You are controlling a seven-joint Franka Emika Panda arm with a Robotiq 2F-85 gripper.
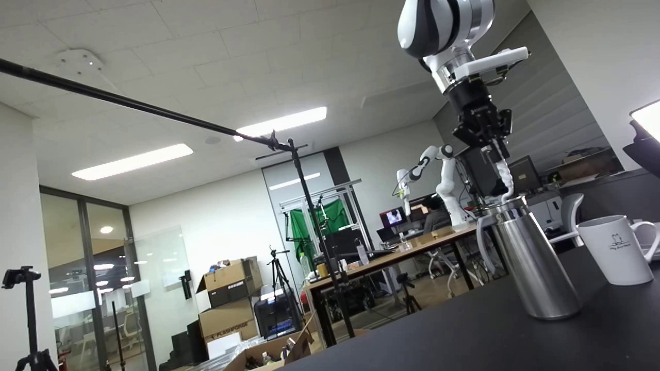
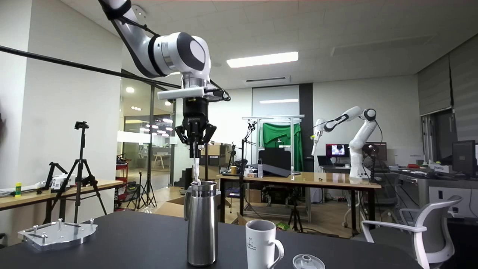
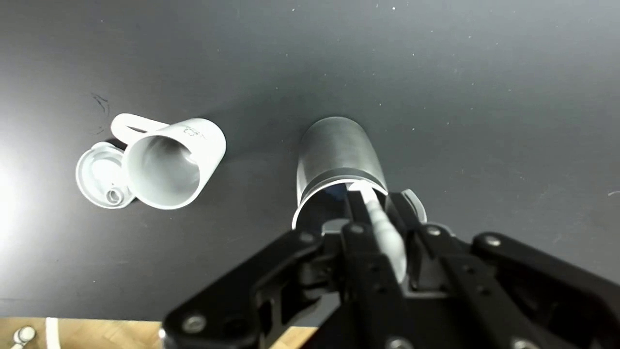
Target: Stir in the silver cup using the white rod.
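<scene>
The gripper (image 2: 194,154) pinches the rod (image 2: 196,170) above the cup (image 2: 202,228), the rod's lower end at its mouth. The cup stands on the desk (image 2: 142,239), mug (image 3: 164,169) near it, lid (image 3: 99,169) farther off.

Left to right on the table (image 2: 149,233) in an exterior view: plate (image 2: 58,235), cup (image 2: 202,231), mug (image 2: 258,244), lid (image 2: 308,262) (the wrist view reverses the last three). The rod (image 2: 196,170) in the gripper (image 2: 195,152) reaches the cup's mouth, tip perhaps inside.
</scene>
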